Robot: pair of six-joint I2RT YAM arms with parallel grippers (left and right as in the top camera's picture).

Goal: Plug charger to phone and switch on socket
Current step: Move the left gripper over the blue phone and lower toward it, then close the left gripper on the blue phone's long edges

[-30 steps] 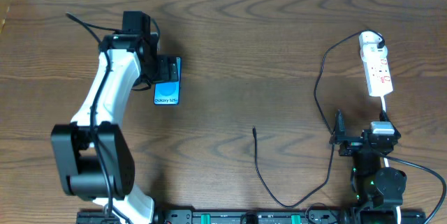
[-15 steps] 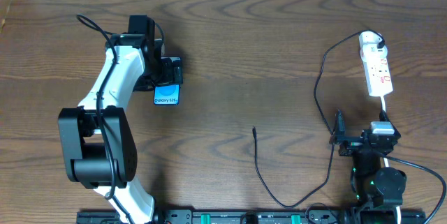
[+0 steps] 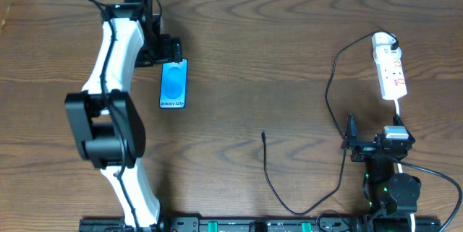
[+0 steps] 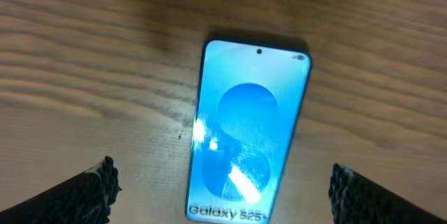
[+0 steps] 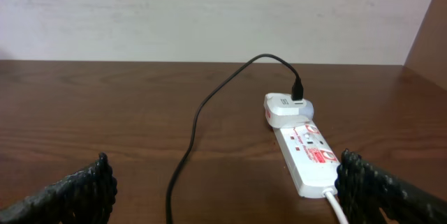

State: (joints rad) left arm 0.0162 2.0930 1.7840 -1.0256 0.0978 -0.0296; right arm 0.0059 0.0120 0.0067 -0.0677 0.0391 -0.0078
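The phone (image 3: 173, 83) lies flat on the table at the left, blue screen up, with "Galaxy S25+" text; it lies in the middle of the left wrist view (image 4: 246, 130). My left gripper (image 3: 166, 50) hovers at the phone's far end, open and empty, its fingers (image 4: 222, 189) spread either side. The black charger cable (image 3: 329, 102) runs from its white plug (image 3: 384, 42) in the socket strip (image 3: 391, 71) down to a free tip (image 3: 263, 135) mid-table. My right gripper (image 3: 376, 145) is open near the front right; its view shows the strip (image 5: 306, 156), plug (image 5: 288, 108) and cable (image 5: 199, 123).
The strip's thick white cord (image 3: 398, 109) runs toward my right arm's base. A wooden wall (image 5: 426, 35) stands at the right edge. A pale wall (image 5: 209, 15) lies behind the table's far edge.
My left gripper has drawn back from over the phone toward the far edge, uncovering the whole screen. The phone, cable and right arm have not moved.
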